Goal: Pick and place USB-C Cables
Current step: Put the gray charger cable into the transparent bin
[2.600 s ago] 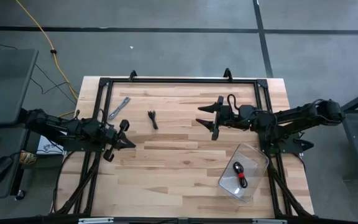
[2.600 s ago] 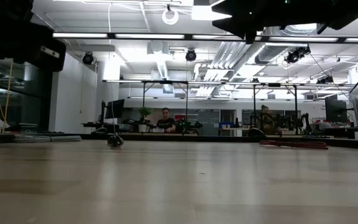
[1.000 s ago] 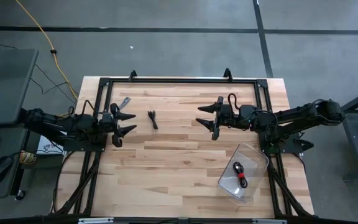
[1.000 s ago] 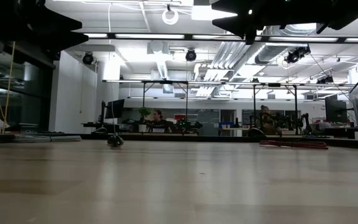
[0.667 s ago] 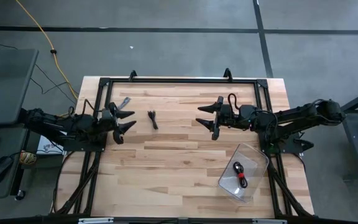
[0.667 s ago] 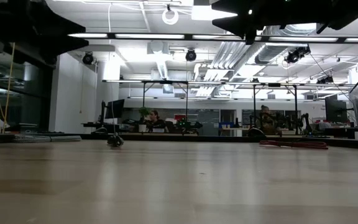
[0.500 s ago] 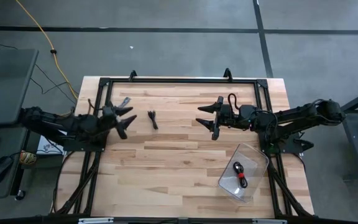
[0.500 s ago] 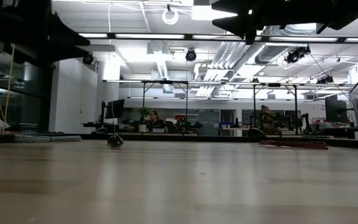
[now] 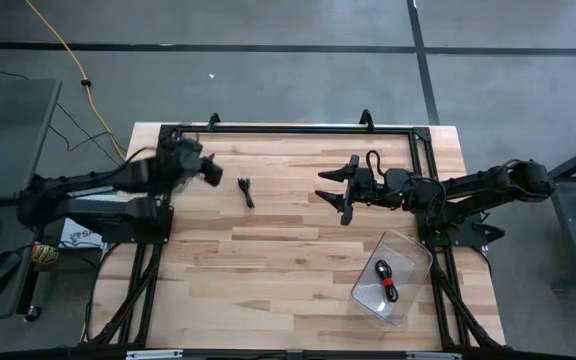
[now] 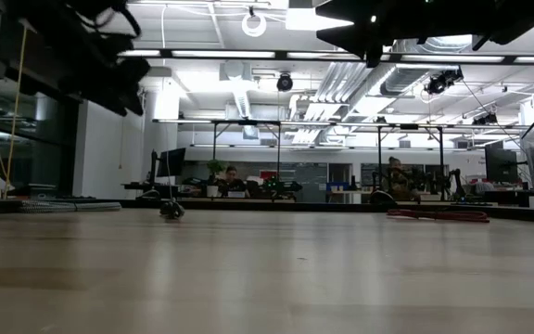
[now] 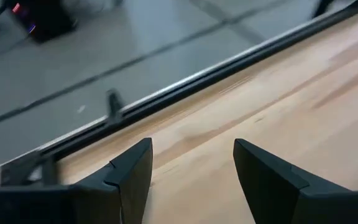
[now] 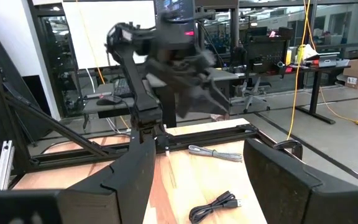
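Two open grippers; left gripper (image 9: 211, 171) has swung rearward (blurred).

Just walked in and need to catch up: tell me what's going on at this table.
A two-armed robot is sorting USB-C cables into a clear bin, which already holds a black-and-red cable. The left hand, open and empty, is above the table's far left area near the silver-grey cable. A black cable lies loose on the wood just beside it. The right hand hovers open and empty over the middle of the table.
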Controlling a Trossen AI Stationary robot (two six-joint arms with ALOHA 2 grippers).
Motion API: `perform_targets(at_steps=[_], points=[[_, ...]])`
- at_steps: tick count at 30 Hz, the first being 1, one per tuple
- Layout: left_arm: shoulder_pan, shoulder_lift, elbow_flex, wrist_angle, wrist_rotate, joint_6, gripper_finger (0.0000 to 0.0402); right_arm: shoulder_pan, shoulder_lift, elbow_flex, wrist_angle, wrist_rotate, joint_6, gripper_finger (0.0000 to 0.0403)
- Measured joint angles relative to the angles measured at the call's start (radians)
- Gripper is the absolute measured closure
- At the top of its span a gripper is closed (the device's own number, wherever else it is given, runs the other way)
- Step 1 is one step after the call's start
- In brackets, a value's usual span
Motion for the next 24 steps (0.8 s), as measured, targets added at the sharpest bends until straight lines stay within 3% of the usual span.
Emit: perform_targets(at_steps=[6,12,24], points=[[0.245,0.173,0.135,-0.154,0.177,0.067,0.0195,0.0,0.0,0.0,-0.011,0.0,-0.008,0.0166],[0.4,0.295,0.218,-0.255,0.297,0.113,0.0195,0.0,0.0,0.0,-0.021,0.0,-0.01,0.0166],[0.408,0.486,0.234,-0.358,0.298,0.104,0.0195,0.0,0.0,0.0,-0.022,0.0,-0.002,0.0166]])
